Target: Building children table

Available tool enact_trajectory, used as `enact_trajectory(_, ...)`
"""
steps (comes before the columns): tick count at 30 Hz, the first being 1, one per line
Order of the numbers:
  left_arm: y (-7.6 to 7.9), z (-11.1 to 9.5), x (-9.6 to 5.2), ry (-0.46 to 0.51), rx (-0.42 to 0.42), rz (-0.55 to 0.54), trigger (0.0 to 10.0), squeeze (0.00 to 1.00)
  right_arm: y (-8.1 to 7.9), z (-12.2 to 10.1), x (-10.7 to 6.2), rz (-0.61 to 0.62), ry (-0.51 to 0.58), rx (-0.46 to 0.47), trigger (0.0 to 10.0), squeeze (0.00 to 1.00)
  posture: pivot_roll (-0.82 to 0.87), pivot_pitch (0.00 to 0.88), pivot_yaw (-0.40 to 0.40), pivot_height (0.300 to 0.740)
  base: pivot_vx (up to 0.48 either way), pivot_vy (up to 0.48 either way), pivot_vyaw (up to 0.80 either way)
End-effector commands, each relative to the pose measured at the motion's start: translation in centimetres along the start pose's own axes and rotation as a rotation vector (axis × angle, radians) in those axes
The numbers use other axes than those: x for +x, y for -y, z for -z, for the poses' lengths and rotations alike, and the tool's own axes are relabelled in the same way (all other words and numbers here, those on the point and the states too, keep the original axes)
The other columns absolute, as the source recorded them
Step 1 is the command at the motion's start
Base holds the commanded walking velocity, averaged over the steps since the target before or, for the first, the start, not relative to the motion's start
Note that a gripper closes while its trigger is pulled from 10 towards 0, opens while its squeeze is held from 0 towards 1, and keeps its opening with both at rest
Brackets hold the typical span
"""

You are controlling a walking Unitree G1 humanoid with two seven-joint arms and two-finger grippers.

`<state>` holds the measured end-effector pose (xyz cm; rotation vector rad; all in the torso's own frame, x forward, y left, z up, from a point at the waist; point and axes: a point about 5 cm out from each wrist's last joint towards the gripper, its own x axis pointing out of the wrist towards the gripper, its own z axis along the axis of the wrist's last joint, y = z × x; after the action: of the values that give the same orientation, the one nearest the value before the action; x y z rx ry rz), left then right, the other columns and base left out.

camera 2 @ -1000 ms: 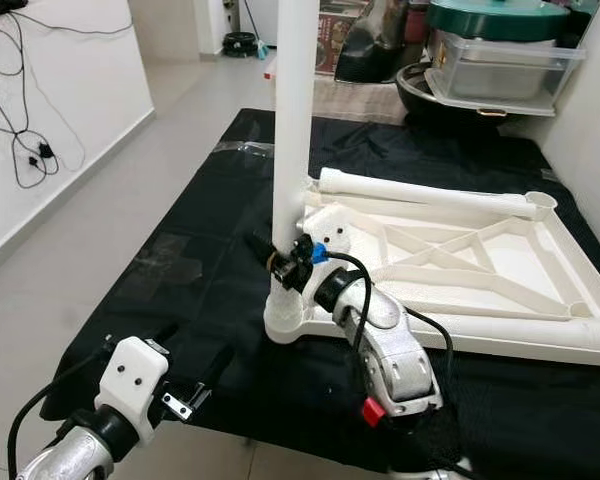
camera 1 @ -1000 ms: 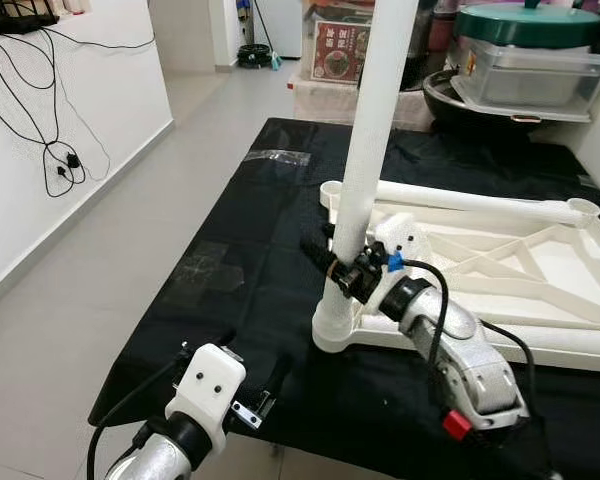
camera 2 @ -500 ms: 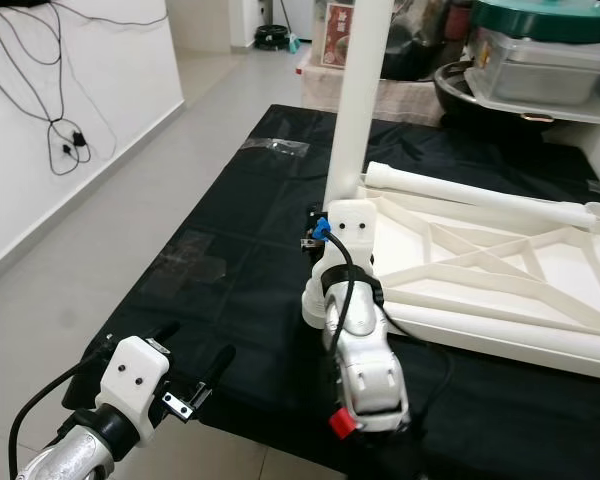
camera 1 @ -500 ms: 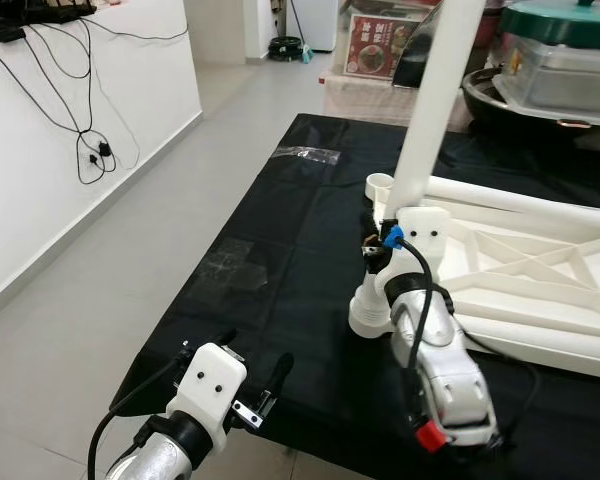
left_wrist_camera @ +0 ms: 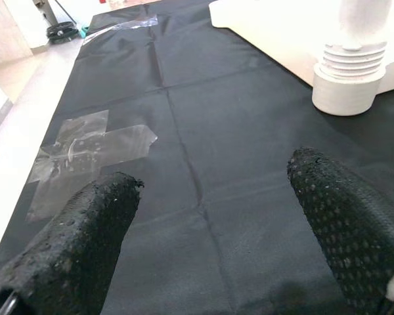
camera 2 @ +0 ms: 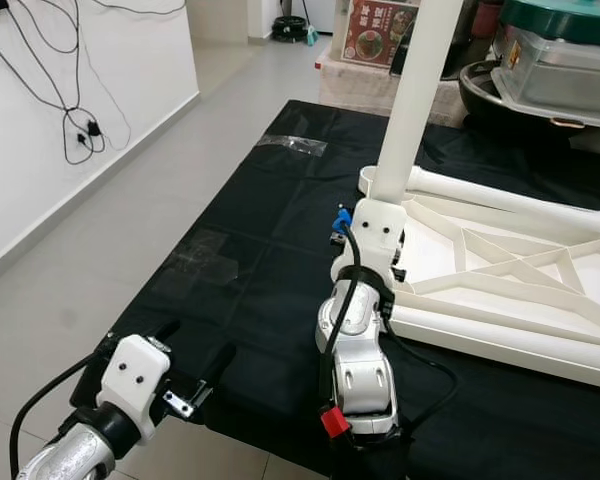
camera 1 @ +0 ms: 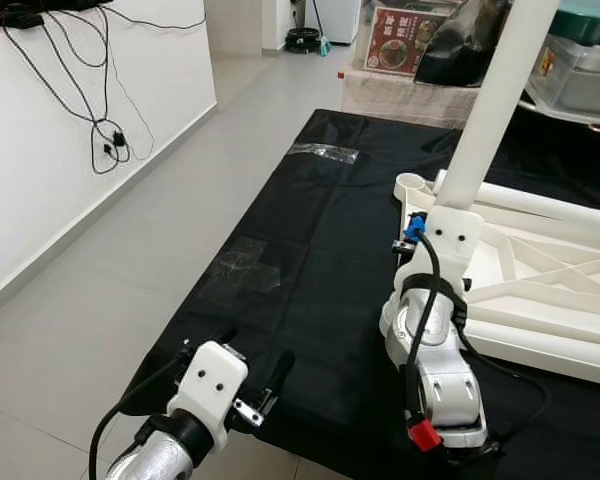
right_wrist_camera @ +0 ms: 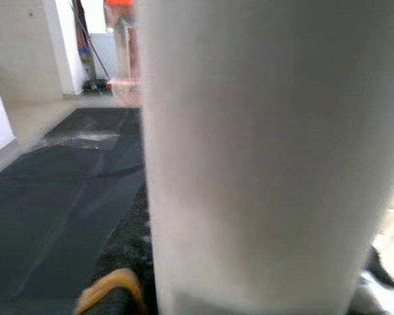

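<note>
Low table covered in black cloth [camera 1: 310,250], running from near to far, grey tiled floor [camera 1: 110,270] wide open along its left edge up to the white wall with dangling black cables [camera 1: 105,140]. Upside-down white plastic children's tabletop with cross ribs [camera 2: 500,270] lying on the right half of the cloth, its near-left corner well inside the cloth's near edge. White plastic tube leg [camera 2: 420,90] standing upright, tilted slightly, in that corner's round threaded socket [left_wrist_camera: 348,85]. Right gripper [camera 2: 365,225] pressed up against the lower part of the leg, just above the socket; fingers hidden behind the white wrist housing, so impossible to tell whether clamped, though the right wrist view sits hard against the leg's surface [right_wrist_camera: 269,157]. Second white leg tube [camera 2: 500,195] lying flat along the far edge of the tabletop, beside an empty round socket at the far-left corner.

Left gripper [camera 1: 255,385] hovering at the near-left edge of the cloth, black fingers [left_wrist_camera: 85,230] spread wide apart, nothing between them. Broad stretch of bare cloth between that gripper and the tabletop, marked by a cross of clear tape [left_wrist_camera: 92,147] and another clear strip [camera 1: 325,152] towards the far end.

Beyond the far edge, crowded: a red printed box [camera 1: 405,40], a dark bag, and stacked plastic containers with a green lid [camera 2: 570,20] on the far right.
</note>
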<state>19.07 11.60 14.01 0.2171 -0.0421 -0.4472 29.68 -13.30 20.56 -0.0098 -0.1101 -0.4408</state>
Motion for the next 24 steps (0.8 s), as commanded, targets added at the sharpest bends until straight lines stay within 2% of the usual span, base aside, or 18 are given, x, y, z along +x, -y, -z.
enact_trajectory(1, 0.3, 0.2, 0.0, -0.01, -0.003, 0.012, 10.0, 0.0, -0.4, 0.9, -0.1, 0.017, -0.071, 0.009, 10.0, 1.0, 0.13, 0.106, -0.042, 0.74, 0.0, 0.0, 0.0)
enact_trajectory(5, 0.3, 0.3, 0.0, -0.011, -0.003, 0.014, 10.0, 0.0, -0.2, 0.8, 0.1, 0.003, -0.05, -0.006, 10.0, 1.0, 0.13, 0.108, -0.041, 0.74, 0.0, 0.0, 0.0)
enact_trajectory(6, 0.3, 0.3, 0.0, -0.011, -0.004, 0.015, 10.0, 0.0, -0.1, 0.7, 0.2, -0.006, -0.038, -0.014, 10.0, 0.0, 0.13, 0.108, -0.041, 0.74, 0.0, 0.0, 0.0)
enact_trajectory(9, 0.3, 0.3, 0.0, -0.011, -0.005, 0.015, 10.0, 0.0, 0.0, 0.7, 0.4, -0.019, -0.03, -0.016, 10.0, 0.0, 0.13, 0.108, -0.041, 0.74, 0.0, 0.0, 0.0)
enact_trajectory(10, 0.4, 0.3, 0.0, -0.01, -0.005, 0.016, 10.0, 0.0, 0.0, 0.6, 0.7, -0.091, 0.006, -0.027, 10.0, 0.0, 0.13, 0.106, -0.04, 0.74, 0.0, 0.0, 0.0)
enact_trajectory(14, 0.3, 0.3, 0.0, -0.011, -0.004, 0.015, 10.0, 0.0, 0.4, 0.3, 1.0, -0.153, 0.057, -0.042, 10.0, 0.0, 0.13, 0.108, -0.041, 0.74, 0.0, 0.0, 0.0)
enact_trajectory(21, 0.3, 0.3, 0.0, -0.011, -0.003, 0.008, 10.0, 0.0, 1.5, 0.5, 1.5, -0.207, 0.083, -0.036, 10.0, 0.0, 0.12, 0.107, -0.042, 0.74, 0.0, 0.0, 0.0)
enact_trajectory(24, 0.3, 0.3, 0.0, -0.011, -0.002, 0.008, 10.0, 0.0, 1.5, 0.7, 1.7, -0.244, 0.077, -0.004, 10.0, 0.0, 0.13, 0.106, -0.041, 0.74, 0.0, 0.0, 0.0)
